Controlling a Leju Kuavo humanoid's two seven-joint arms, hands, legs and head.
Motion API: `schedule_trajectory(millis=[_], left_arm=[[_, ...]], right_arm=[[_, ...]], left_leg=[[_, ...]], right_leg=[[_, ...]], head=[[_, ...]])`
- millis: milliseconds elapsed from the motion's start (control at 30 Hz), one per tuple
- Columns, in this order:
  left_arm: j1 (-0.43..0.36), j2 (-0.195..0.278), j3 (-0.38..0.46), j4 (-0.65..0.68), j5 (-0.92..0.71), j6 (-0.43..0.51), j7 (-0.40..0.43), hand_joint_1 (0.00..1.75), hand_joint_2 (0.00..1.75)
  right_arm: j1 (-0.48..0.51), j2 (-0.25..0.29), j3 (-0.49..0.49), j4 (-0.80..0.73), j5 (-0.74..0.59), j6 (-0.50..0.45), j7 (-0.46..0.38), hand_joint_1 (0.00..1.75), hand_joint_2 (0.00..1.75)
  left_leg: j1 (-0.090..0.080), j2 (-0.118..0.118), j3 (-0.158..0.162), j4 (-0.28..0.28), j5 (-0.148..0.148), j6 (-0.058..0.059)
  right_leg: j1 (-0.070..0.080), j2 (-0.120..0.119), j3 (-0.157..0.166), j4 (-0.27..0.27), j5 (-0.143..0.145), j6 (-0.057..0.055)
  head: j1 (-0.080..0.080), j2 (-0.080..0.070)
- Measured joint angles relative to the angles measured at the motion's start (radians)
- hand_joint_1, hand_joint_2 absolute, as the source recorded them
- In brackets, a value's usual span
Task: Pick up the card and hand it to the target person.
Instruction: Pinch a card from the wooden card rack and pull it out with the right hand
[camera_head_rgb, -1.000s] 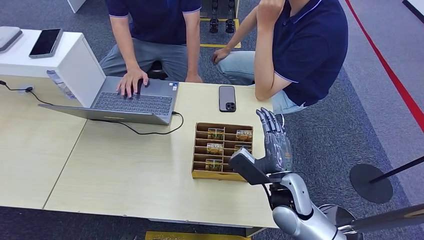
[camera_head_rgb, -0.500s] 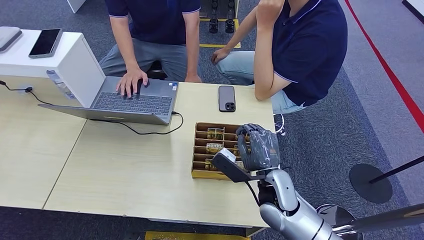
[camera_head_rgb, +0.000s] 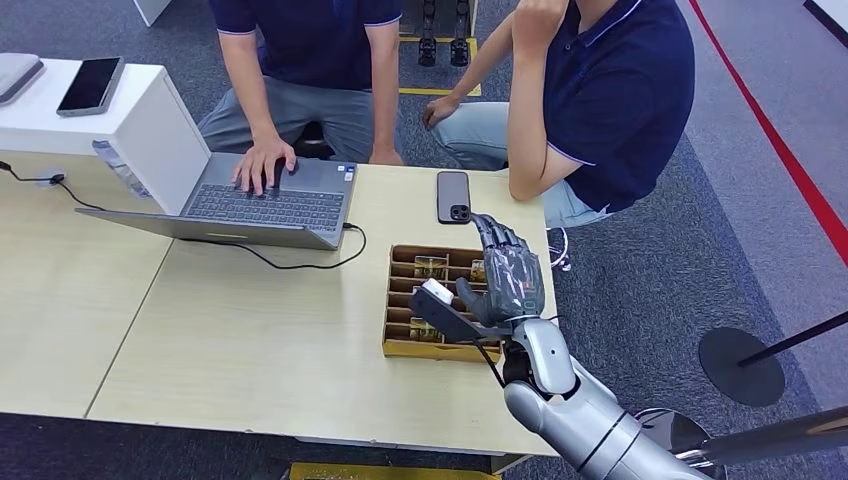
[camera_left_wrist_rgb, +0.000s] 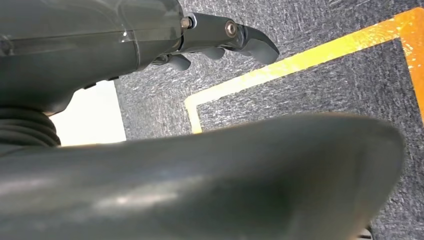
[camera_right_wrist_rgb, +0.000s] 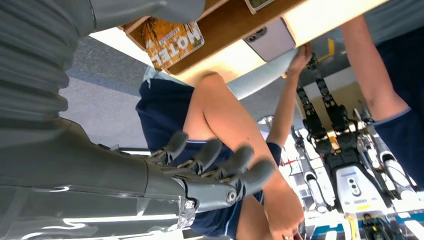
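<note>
the pale wooden table (camera_head_rgb: 250, 340) carries a laptop (camera_head_rgb: 262, 203), phone (camera_head_rgb: 454, 196) and card tray (camera_head_rgb: 400, 345).

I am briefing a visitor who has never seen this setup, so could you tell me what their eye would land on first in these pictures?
Most likely the robot's silver right arm and its dark right hand, fingers spread, above the right side of the brown slotted card box near the table's right end. Next come the two seated people in navy shirts at the far edge, one with a hand on the open laptop, and the black phone lying between them and the box.
</note>
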Motion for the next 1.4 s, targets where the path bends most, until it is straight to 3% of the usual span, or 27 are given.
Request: schedule_trajectory(millis=[400,467,533,667,967,1233,1400], left_arm=[[-0.008,-0.002,-0.007,0.0,-0.003,-0.006,0.0,0.0,0.0],[-0.009,-0.002,-0.007,0.0,-0.004,-0.009,0.001,0.0,0.0],[-0.01,-0.002,-0.009,0.0,-0.006,-0.01,0.002,0.0,0.0],[-0.011,-0.002,-0.015,0.0,-0.014,-0.01,0.002,0.0,0.0],[-0.011,-0.002,-0.026,0.0,-0.017,-0.011,0.003,0.0,0.0],[-0.011,-0.002,-0.032,0.0,-0.017,-0.013,0.003,0.0,0.0],[-0.011,-0.002,-0.032,0.0,-0.017,-0.013,0.003,0.0,0.0]], right_arm=[[-0.019,0.011,0.01,0.099,-0.036,-0.007,0.0,0.97,1.75],[-0.021,0.011,0.012,0.113,-0.044,-0.015,0.0,1.22,1.75],[-0.025,0.011,0.013,0.124,-0.052,-0.024,0.002,1.31,1.75],[-0.03,0.01,0.013,0.138,-0.063,-0.034,0.006,0.84,1.75],[-0.035,0.009,0.013,0.156,-0.067,-0.035,0.008,0.69,1.75],[-0.04,0.009,0.013,0.163,-0.064,-0.034,0.017,0.82,1.75],[-0.041,0.007,0.013,0.165,-0.064,-0.034,0.017,1.07,1.75]], left_leg=[[0.0,0.0,0.0,0.0,0.0,0.0],[0.0,0.0,0.0,0.0,0.0,0.0],[0.0,0.0,0.0,0.0,0.0,0.0],[0.0,0.0,0.0,0.0,0.0,0.0],[0.0,0.0,0.0,0.0,0.0,0.0],[0.0,0.0,0.0,0.0,0.0,0.0],[0.0,0.0,0.0,0.0,0.0,0.0]], right_leg=[[0.0,0.0,0.0,0.0,0.0,0.0],[0.0,0.0,0.0,0.0,0.0,0.0],[0.0,0.0,0.0,0.0,0.0,0.0],[0.0,0.0,0.0,0.0,0.0,0.0],[0.0,0.0,0.0,0.0,0.0,0.0],[0.0,0.0,-0.001,0.0,0.0,0.0],[0.0,0.0,-0.001,0.0,0.0,0.0]], head=[[0.0,0.0],[0.0,0.0],[0.0,0.0],[0.0,0.0],[0.0,0.0],[0.0,0.0],[0.0,0.0]])
